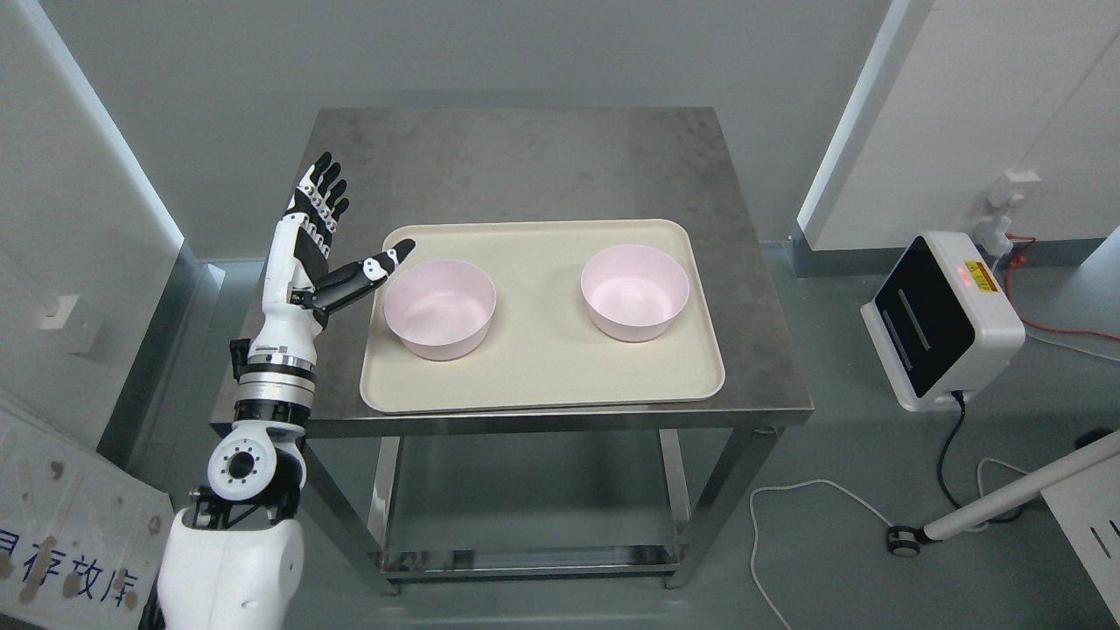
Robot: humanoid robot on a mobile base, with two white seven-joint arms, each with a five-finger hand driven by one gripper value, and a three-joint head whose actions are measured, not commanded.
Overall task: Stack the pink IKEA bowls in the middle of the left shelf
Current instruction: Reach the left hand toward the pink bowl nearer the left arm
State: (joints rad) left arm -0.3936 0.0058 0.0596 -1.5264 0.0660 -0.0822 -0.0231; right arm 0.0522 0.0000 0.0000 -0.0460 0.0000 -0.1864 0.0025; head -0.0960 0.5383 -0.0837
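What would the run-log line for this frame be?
left hand: open, beside left bowl | right bowl: untouched | both on tray | stacking: not started

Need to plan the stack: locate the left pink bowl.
In the head view, the left pink bowl sits on the tray's left half, beside the open left hand.

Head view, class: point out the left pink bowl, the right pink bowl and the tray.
left pink bowl (437, 302), head view, inside floor.
right pink bowl (633, 289), head view, inside floor.
tray (542, 367), head view, bare front surface.
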